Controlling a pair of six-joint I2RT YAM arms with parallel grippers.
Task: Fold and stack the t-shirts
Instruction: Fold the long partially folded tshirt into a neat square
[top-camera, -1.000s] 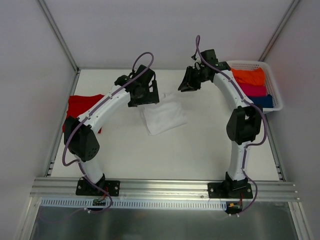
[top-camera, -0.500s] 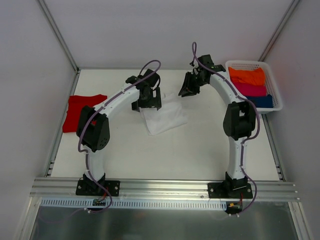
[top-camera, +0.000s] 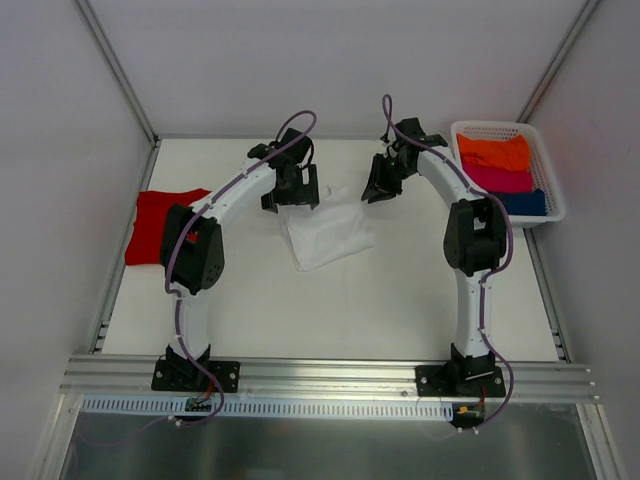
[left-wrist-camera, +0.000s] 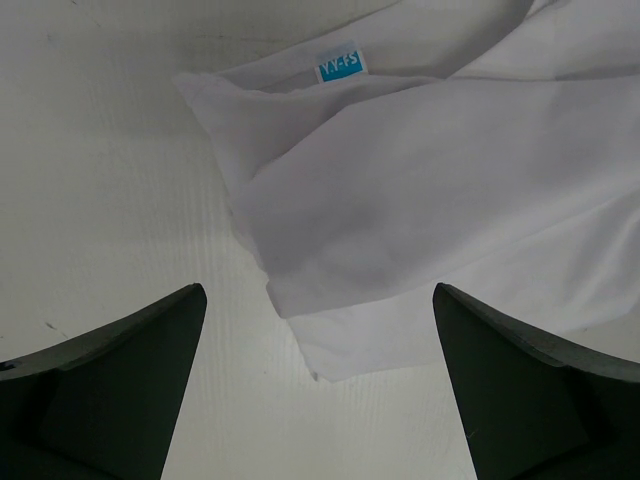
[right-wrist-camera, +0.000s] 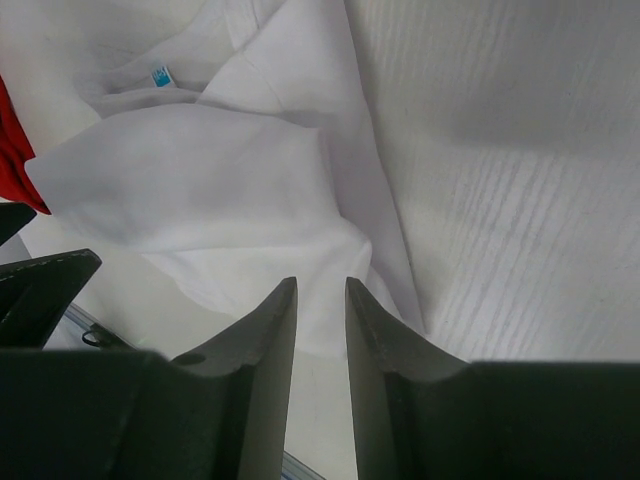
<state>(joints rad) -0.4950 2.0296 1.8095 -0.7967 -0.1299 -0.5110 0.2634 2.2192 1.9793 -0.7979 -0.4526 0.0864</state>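
The white t-shirt (top-camera: 325, 232) lies folded in a rough rectangle at the table's middle. It fills the left wrist view (left-wrist-camera: 420, 190), where a blue neck label (left-wrist-camera: 340, 65) shows, and the right wrist view (right-wrist-camera: 200, 180). The red t-shirt (top-camera: 160, 225) lies folded at the left edge; a sliver of it shows in the right wrist view (right-wrist-camera: 10, 150). My left gripper (top-camera: 290, 190) hovers over the white shirt's far left corner with its jaws wide open and empty (left-wrist-camera: 318, 292). My right gripper (top-camera: 382, 185) hangs off the shirt's far right corner, its jaws almost closed on nothing (right-wrist-camera: 320, 285).
A white basket (top-camera: 545, 160) at the far right holds folded orange, pink and blue cloths. White walls with metal frame posts ring the table. A metal rail runs along the near edge by the arm bases.
My left arm has come down, uncovering a little more of the red shirt, and its gripper now sits lower at the white shirt's far edge. My right gripper has shifted only slightly.
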